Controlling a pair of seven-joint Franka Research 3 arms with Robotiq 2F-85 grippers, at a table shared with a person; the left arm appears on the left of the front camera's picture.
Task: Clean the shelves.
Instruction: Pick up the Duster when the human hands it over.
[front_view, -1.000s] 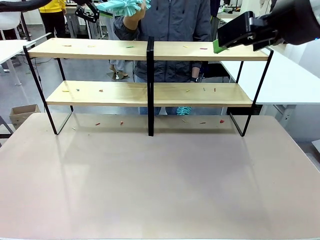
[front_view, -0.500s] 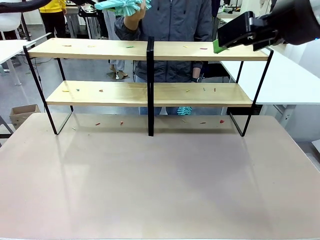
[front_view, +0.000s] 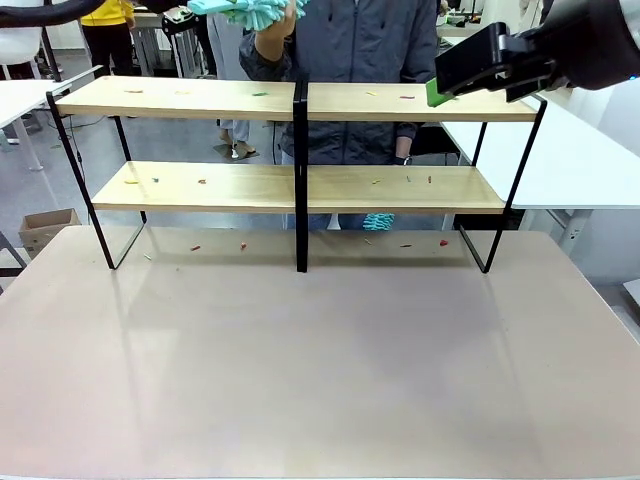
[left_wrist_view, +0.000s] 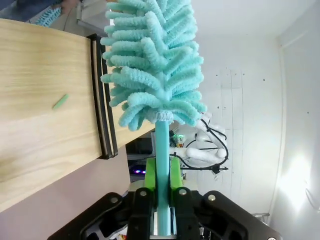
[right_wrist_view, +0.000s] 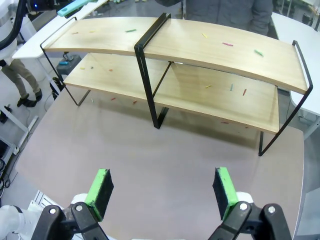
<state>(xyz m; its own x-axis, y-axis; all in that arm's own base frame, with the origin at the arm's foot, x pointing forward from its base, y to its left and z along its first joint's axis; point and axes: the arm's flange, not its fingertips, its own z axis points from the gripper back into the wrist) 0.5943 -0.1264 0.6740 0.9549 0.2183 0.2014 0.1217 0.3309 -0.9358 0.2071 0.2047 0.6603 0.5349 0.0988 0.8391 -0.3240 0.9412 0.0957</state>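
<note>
Front view: we see the shelves (front_view: 200, 98) standing at the far side of the table (front_view: 320, 370), coloured scraps (front_view: 377, 181) on both boards, our right gripper (front_view: 440, 86) high by their right end. Left wrist view: our left gripper (left_wrist_view: 162, 175) is clamped on the handle of a teal duster (left_wrist_view: 155, 65). Right wrist view: green pads (right_wrist_view: 100, 192) wide apart, holding nothing.

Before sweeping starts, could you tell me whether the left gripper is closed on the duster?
Shut: the left gripper has its green pads clamped on the duster handle.

Shelves (front_view: 200, 98) on the table (front_view: 320, 360), person (front_view: 350, 60) behind, duster (front_view: 245, 10) above left.
</note>
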